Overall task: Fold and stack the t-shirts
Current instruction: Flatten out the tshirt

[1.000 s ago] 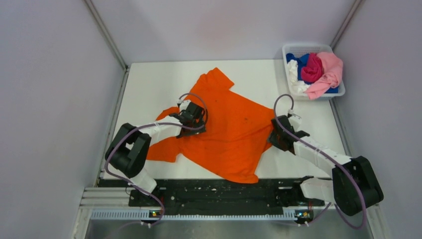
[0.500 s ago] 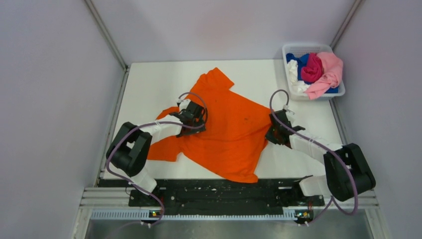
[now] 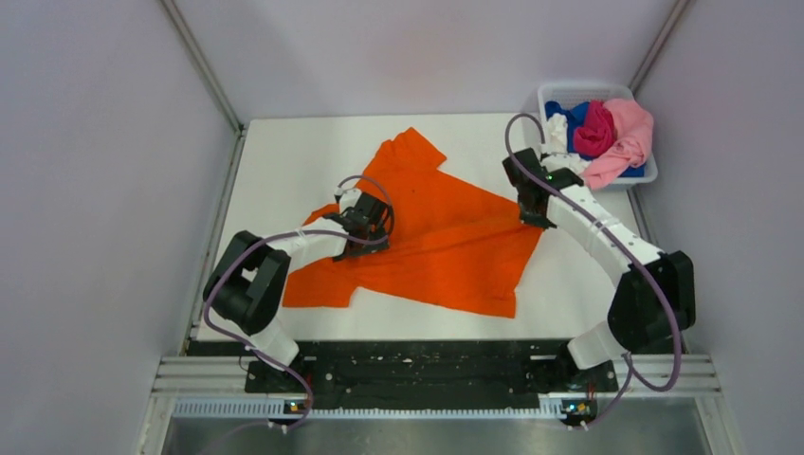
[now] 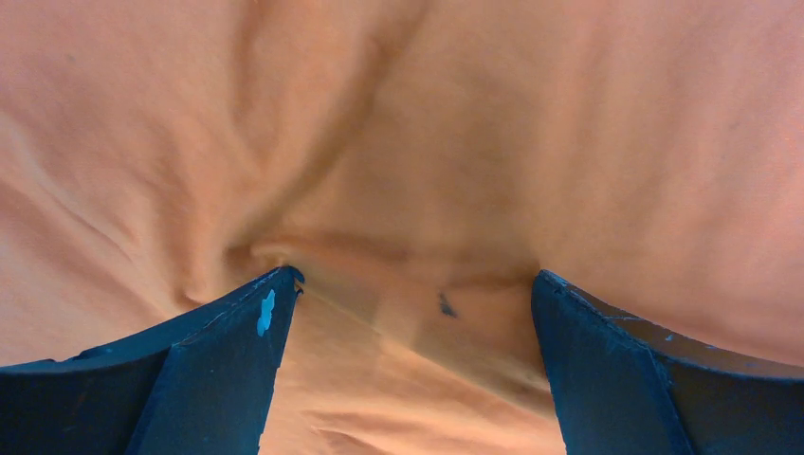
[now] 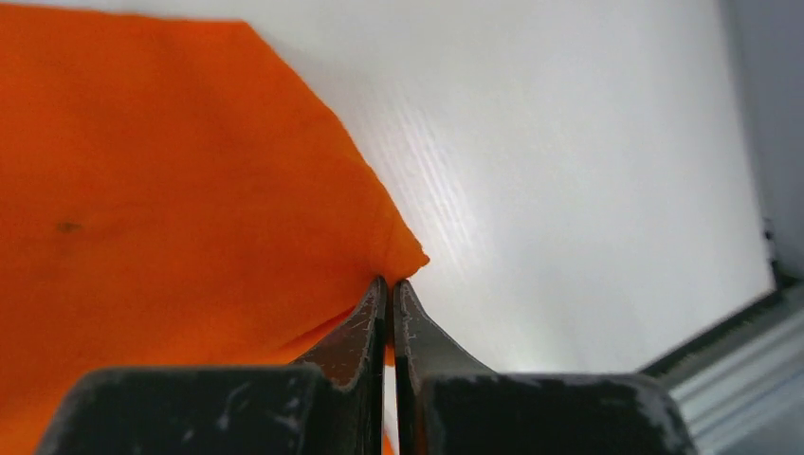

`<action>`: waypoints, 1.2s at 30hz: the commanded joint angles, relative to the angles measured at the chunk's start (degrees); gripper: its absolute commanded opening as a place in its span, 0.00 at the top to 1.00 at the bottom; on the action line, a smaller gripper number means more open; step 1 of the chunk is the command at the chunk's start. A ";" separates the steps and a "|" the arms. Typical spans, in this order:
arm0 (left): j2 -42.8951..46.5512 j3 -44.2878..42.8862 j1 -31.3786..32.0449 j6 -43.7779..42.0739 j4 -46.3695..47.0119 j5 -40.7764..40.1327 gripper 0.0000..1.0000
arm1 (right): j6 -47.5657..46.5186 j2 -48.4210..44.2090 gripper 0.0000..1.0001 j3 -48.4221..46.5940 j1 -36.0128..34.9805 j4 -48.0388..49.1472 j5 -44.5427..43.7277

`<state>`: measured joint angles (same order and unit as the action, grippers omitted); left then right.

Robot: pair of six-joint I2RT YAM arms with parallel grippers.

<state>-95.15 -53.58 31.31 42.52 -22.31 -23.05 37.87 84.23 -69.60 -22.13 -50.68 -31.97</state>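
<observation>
The bright orange t-shirt (image 3: 446,248) lies spread across the white table (image 3: 284,161), stretched taut toward the right. My left gripper (image 3: 372,226) stands open, pressed down on the shirt's left part; in the left wrist view the orange cloth (image 4: 427,142) fills the space between its wide fingers (image 4: 414,284). My right gripper (image 3: 535,218) is shut on the shirt's right corner, and in the right wrist view the pinched orange tip (image 5: 403,261) shows just past the closed fingertips (image 5: 391,282). Pink (image 3: 628,133), magenta (image 3: 595,128), blue (image 3: 569,112) and white (image 3: 559,142) t-shirts are piled together at the far right.
The white plastic bin (image 3: 569,90) that holds the piled shirts sits at the table's far right corner, close behind the right arm. Grey walls enclose the table on the left, back and right. A black rail (image 3: 417,365) runs along the near edge.
The right gripper closed on the shirt's right corner and carried it away toward the bin, pulling the cloth taut and drawing the near hem up. The left gripper stayed put.
</observation>
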 commanded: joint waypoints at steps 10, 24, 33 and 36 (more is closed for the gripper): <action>7.17 -1.51 -0.24 -2.44 -4.04 0.00 0.01 | 9.32 6.39 0.14 -6.08 -0.59 -18.40 -20.59; -0.08 -16.25 -0.94 -10.35 -0.63 7.15 0.01 | -0.31 -1.69 0.01 15.87 1.72 32.96 17.04; -10.75 -21.35 -4.28 -9.34 -0.54 12.72 0.01 | 1.46 15.92 0.04 12.16 6.62 40.79 22.59; -14.45 -22.50 -6.40 -8.83 -0.96 15.04 0.01 | 1.02 21.09 0.05 8.79 7.52 41.16 24.04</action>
<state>-106.45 -72.69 27.57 33.06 -23.68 -11.64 37.85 98.70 -57.39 -16.82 -13.06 -12.27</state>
